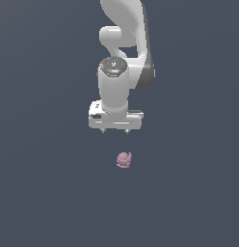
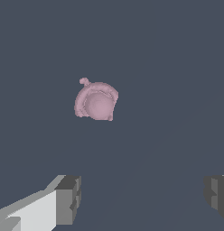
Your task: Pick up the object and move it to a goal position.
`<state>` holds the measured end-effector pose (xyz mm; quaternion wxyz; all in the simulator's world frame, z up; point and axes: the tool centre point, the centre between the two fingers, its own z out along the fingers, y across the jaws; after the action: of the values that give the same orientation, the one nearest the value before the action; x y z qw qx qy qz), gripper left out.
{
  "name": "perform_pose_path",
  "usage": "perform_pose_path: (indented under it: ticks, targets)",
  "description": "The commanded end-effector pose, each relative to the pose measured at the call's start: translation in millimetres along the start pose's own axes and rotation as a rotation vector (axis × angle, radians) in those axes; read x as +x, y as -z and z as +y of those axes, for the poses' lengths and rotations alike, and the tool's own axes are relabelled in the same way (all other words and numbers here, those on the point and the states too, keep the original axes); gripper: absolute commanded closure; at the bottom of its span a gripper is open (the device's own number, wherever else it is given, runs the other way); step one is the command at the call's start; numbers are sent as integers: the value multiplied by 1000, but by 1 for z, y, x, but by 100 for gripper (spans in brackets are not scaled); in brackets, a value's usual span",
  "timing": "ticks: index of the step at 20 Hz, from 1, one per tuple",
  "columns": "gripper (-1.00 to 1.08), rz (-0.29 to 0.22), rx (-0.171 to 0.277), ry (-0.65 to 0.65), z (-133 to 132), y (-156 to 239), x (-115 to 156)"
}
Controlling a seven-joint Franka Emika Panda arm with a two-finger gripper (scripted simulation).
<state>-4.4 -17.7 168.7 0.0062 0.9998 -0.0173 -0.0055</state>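
The object [image 1: 124, 159] is a small dusty-pink lumpy rounded thing with little knobs, lying on the dark grey floor. It also shows in the wrist view [image 2: 96, 101]. My white gripper [image 1: 115, 131] hangs above and behind it in the exterior view, pointing down, apart from it. Its fingers [image 2: 68, 198] are spread wide with nothing between them, so the gripper [image 2: 141, 198] is open and empty. The object lies ahead of the fingertips, not between them.
The white robot arm [image 1: 122, 38] rises behind the gripper toward the top of the exterior view. The dark grey floor [image 1: 44, 193] spreads all round the object.
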Motion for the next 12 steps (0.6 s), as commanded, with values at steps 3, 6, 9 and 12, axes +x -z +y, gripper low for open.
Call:
perform_pose_path:
  ticks: [3,6,9,12]
  targets:
    - [-92,1,-1,4,0,1,1]
    - [-92,6,-5,22,-1,4,3]
    - [-92,12,-10,43,-3,8,6]
    - [-92,14,-11,48,-3,9,7]
